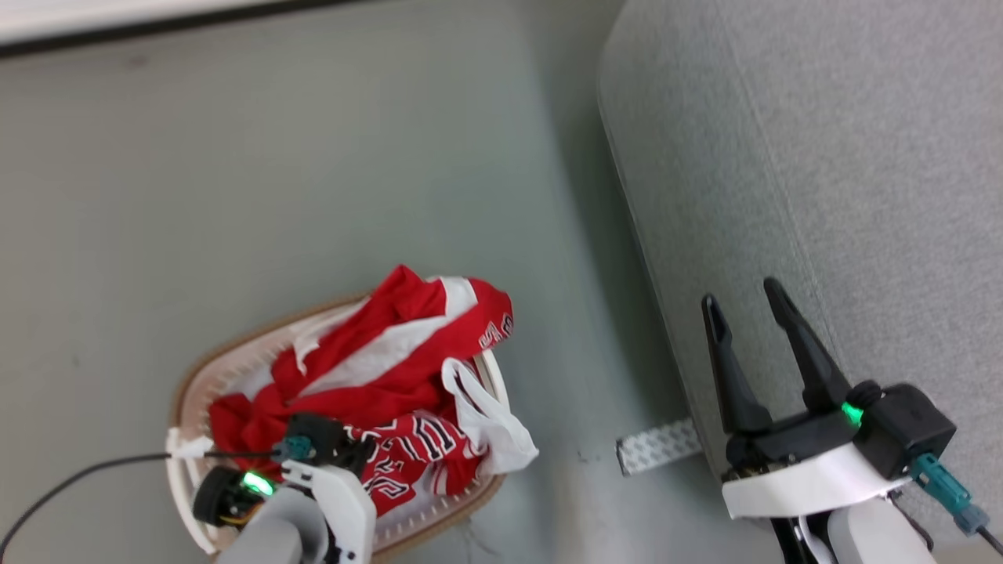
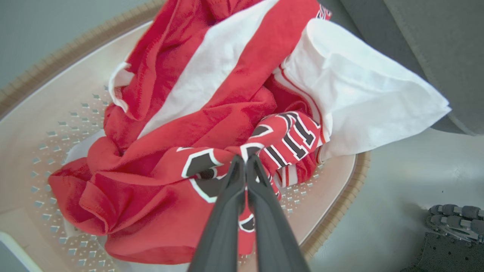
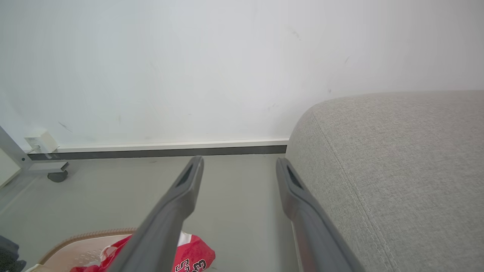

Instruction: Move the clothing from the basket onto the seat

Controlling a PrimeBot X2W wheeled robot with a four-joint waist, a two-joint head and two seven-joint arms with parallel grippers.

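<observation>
Since the clothing must come out, the left gripper reaches down into the basket, which stands on the floor near the seat. The right gripper hovers at the seat's edge, spread wide and holding nothing. From the left wrist, the long fingers are pressed together on a lettered fold of the clothing, apparently pinching it, and a white cloth drapes over the basket's rim. From the right wrist, the red heap lies in the basket, with none on the seat.
</observation>
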